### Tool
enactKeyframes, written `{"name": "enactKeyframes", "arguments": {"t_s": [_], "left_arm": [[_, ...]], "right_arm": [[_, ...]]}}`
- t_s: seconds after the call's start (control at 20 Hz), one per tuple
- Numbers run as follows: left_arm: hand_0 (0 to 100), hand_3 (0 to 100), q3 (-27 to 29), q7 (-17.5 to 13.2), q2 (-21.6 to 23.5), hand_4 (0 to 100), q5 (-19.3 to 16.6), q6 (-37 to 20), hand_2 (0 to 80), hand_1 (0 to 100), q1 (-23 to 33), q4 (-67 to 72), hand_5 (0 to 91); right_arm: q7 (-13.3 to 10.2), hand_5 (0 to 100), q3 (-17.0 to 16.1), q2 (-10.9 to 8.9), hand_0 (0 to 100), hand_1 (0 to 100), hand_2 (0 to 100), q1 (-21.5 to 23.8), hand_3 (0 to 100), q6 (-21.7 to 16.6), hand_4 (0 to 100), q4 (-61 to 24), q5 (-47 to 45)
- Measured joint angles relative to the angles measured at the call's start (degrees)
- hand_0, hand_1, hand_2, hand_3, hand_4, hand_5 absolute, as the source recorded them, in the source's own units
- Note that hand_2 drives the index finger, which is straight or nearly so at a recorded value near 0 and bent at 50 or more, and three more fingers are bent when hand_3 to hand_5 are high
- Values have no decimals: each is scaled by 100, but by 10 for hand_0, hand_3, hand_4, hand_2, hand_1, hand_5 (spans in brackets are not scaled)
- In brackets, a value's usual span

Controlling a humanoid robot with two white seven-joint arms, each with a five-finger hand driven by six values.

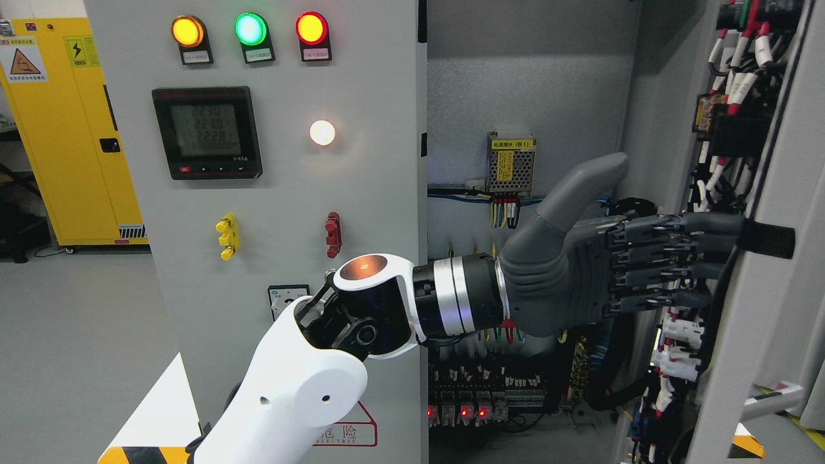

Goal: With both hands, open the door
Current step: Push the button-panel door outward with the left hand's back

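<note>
Left hand (580, 270) reaching across to open right-side door (741, 335) — fingers (670, 245) extended, flat. Fingertips at door edge — nothing clamped.

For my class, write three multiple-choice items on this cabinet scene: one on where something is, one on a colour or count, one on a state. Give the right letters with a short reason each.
1. Where do the fingers of the left robot hand rest?
A. on the meter screen
B. against the inner side of the open right door
C. on the yellow cabinet

2. How many round lamps sit in the row at the top of the left door?
A. two
B. three
C. five

3. What state is the right door in?
A. swung open, wiring exposed
B. fully shut
C. removed

Answers: 1 B, the extended fingers meet the door's inner face. 2 B, amber, green and red. 3 A, the cabinet interior shows.
</note>
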Motion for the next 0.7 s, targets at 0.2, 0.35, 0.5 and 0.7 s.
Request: {"name": "enactKeyframes", "arguments": {"t_s": [0.2, 0.35, 0.5, 0.7], "left_arm": [[0, 0, -41, 12, -144, 0, -11, 0, 0, 0, 6, -38, 0], [0, 0, -93, 182, -276, 0, -45, 0, 0, 0, 6, -47, 0], [0, 0, -143, 375, -419, 0, -106, 0, 0, 0, 6, -42, 0], [0, 0, -246, 475, -584, 0, -226, 19, 0, 0, -6, -19, 0]], "right_arm": [[0, 0, 0, -1, 216, 0, 0, -13, 0, 0, 0, 0, 0], [0, 0, 0, -1, 216, 0, 0, -24, 0, 0, 0, 0, 0], [0, 0, 0, -2, 216, 0, 0, -34, 0, 0, 0, 0, 0], [9, 0, 0, 11, 216, 0, 0, -41, 0, 0, 0, 0, 0]]}}
